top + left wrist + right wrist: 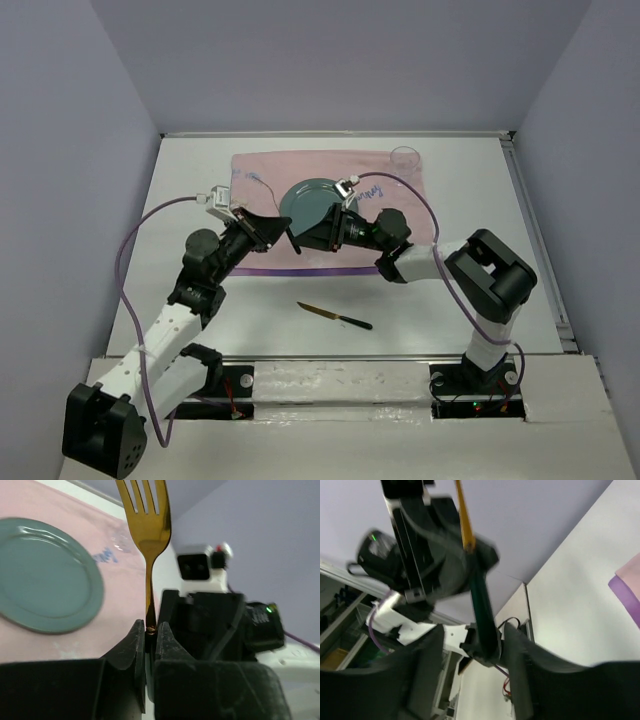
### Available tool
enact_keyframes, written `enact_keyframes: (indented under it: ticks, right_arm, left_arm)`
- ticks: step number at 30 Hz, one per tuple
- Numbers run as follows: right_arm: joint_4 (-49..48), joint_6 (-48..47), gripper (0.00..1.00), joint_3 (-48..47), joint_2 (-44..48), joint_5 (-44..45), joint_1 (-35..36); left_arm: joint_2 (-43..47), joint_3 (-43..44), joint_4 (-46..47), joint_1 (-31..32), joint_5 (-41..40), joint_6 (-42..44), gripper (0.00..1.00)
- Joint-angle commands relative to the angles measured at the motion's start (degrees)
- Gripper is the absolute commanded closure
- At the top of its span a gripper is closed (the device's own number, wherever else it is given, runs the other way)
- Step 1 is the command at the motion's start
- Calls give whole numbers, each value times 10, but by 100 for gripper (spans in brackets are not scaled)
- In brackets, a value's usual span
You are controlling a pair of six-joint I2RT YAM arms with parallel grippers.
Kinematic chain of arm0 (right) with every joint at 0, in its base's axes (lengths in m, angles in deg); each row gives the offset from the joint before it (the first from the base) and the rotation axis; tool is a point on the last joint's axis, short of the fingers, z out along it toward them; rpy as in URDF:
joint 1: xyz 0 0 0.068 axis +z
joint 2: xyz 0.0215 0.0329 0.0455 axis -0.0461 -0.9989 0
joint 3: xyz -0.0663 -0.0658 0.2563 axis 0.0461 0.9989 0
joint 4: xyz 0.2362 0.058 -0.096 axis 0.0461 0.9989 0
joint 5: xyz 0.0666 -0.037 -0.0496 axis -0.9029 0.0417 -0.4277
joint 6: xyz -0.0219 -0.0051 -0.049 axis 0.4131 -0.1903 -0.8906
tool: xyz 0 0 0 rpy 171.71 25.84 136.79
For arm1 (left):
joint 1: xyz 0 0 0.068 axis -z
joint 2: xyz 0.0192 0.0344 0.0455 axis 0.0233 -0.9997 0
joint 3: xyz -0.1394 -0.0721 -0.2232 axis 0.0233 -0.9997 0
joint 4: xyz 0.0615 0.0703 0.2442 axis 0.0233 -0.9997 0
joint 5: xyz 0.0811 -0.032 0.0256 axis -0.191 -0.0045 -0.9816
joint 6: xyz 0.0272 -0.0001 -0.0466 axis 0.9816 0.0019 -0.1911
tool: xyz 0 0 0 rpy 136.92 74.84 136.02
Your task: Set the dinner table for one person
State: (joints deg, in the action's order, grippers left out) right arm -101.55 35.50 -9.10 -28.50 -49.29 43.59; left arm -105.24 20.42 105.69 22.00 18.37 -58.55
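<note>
A fork (146,530) with a gold head and a dark green handle (482,605) is held level between both grippers above the dinner table (200,310). My left gripper (150,628) is shut on the fork's gold neck, seen tip to tip with the right gripper (300,236) in the top view. My right gripper (476,655) is open, its fingers (426,666) spread on either side of the green handle. A teal plate (308,200) lies on the pink cloth (260,170) just behind the grippers.
A dark-handled knife (335,316) lies on the white table in front of the cloth. A clear glass (405,157) stands at the cloth's far right corner. Walls close the table in at left, back and right.
</note>
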Motion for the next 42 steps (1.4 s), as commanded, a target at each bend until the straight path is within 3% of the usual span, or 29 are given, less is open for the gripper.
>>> enact_keyframes:
  ticks: [1,3,4,11,17,26,42]
  right_arm:
    - [-5,-47,36,27,55,-2,4]
    - [105,-117,30,55,101,20,4]
    - [105,-117,30,55,122,20,4]
    - [477,-332,30,120,328,165,4]
    - [623,-394,32,148,463,239,4]
    - [669,-407,32,182,546,251,4]
    - [684,-426,32,176,526,244,4]
  left_arm:
    - [-21,124,-156,-5,-108,135,100]
    - [-75,178,-259,-9,-144,183,100]
    - [-75,196,-260,-11,-145,183,100]
    - [-261,327,-413,-19,-218,288,100]
    - [-423,465,-533,-25,-308,361,100]
    - [-596,572,-593,-25,-342,410,100]
    - [-727,695,-619,-43,-307,423,100]
